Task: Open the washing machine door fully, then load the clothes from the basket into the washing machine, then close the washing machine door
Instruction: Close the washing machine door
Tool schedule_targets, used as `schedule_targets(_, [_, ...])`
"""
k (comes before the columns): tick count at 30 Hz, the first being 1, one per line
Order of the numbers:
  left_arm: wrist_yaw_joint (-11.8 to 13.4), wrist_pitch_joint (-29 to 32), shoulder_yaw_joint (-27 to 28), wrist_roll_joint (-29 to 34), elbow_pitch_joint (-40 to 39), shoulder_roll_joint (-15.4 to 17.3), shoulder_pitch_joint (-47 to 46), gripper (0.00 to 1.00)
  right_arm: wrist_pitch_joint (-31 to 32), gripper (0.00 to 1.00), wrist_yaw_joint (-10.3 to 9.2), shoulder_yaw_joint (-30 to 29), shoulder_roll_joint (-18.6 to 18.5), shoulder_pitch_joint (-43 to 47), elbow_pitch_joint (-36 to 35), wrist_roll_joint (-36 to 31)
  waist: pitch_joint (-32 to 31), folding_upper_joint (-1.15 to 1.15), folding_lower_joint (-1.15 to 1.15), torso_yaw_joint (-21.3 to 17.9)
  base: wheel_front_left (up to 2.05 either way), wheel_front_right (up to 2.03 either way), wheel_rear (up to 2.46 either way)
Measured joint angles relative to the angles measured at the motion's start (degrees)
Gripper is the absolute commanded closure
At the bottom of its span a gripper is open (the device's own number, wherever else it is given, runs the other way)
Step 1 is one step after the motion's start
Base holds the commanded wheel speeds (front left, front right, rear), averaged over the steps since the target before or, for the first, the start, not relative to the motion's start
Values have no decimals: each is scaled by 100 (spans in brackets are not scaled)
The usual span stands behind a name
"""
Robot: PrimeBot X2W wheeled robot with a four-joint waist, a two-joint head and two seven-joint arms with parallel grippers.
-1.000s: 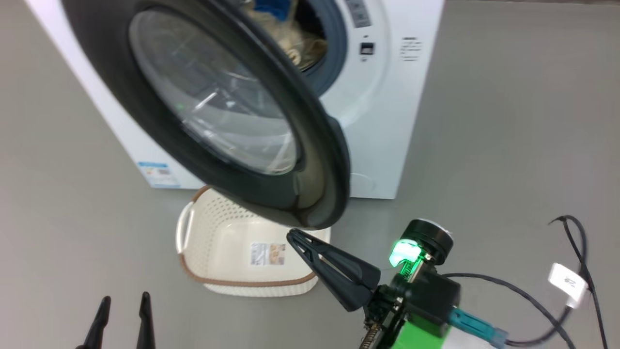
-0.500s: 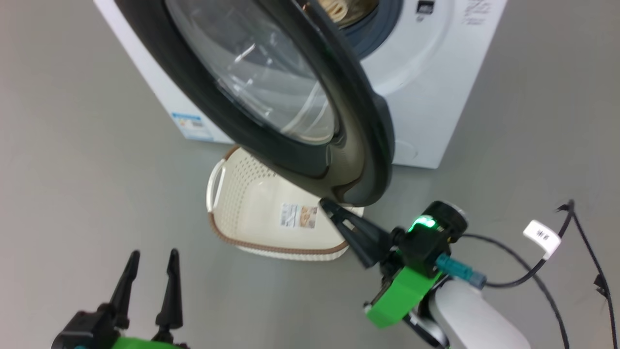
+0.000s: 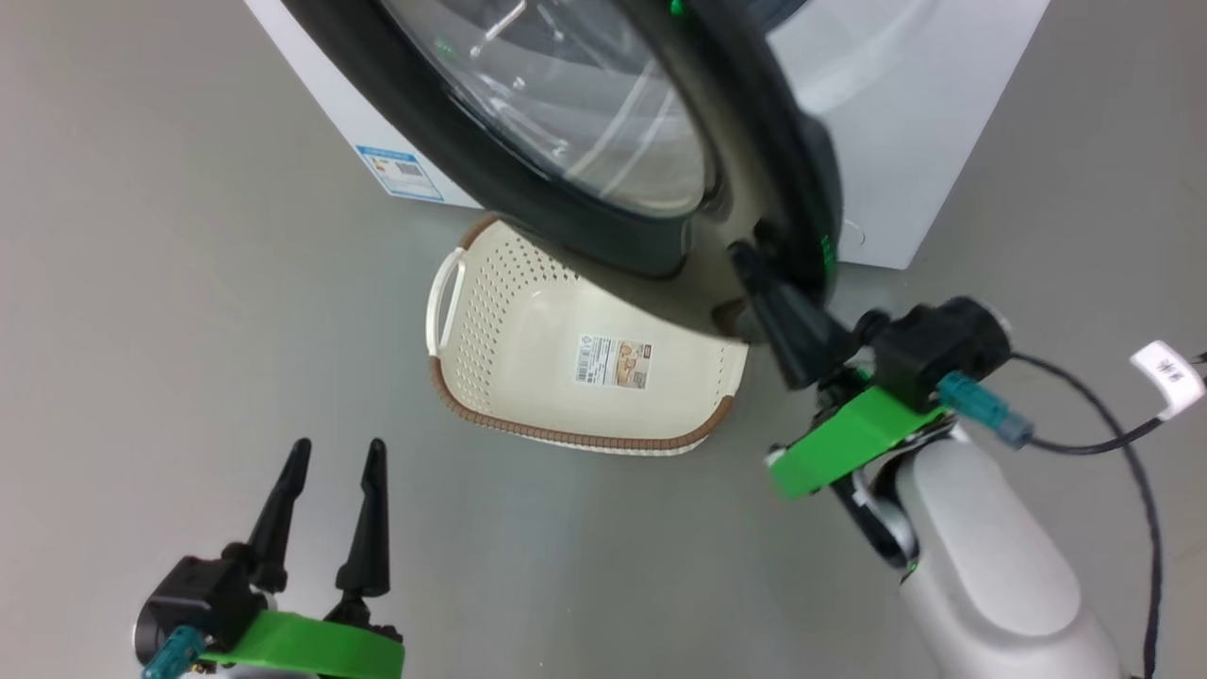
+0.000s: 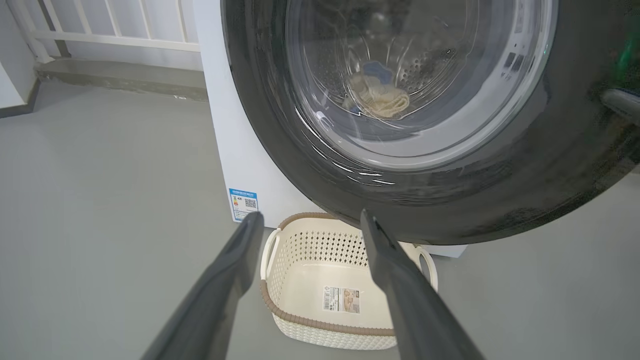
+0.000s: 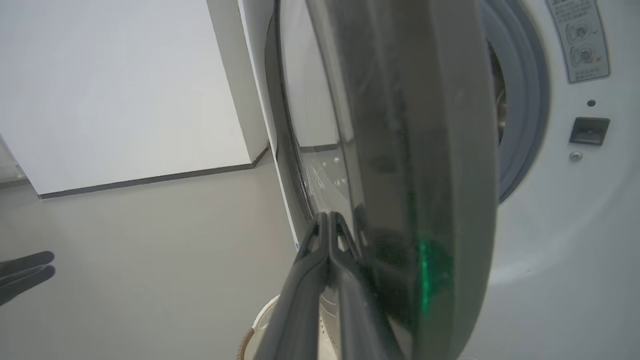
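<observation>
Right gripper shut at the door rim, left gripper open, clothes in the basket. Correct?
No: the basket holds no clothes; the clothes lie in the drum, seen through the door glass in the left wrist view. Right gripper shut at the door rim, left gripper open: yes.

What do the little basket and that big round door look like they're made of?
The basket: probably moulded plastic, matte cream, dotted with holes, brown woven-look rim. The washing machine door: glossy black rim, likely plastic, catching reflections; clear centre, seemingly glass, since the clothes show through.
</observation>
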Motion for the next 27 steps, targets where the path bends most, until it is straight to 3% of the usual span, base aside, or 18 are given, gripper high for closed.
schedule_targets(7, [0,0,-182,-82,22,-8,-176,0,0,100,0,-683,44,-438,30,-243,228,0,0,28,0,0,0])
schedule_targets(27, [0,0,-655,-354,19,-25,-1055,0,-1,100,0,-1383,11,-2721,597,-684,1302,0,0,100,0,0,0])
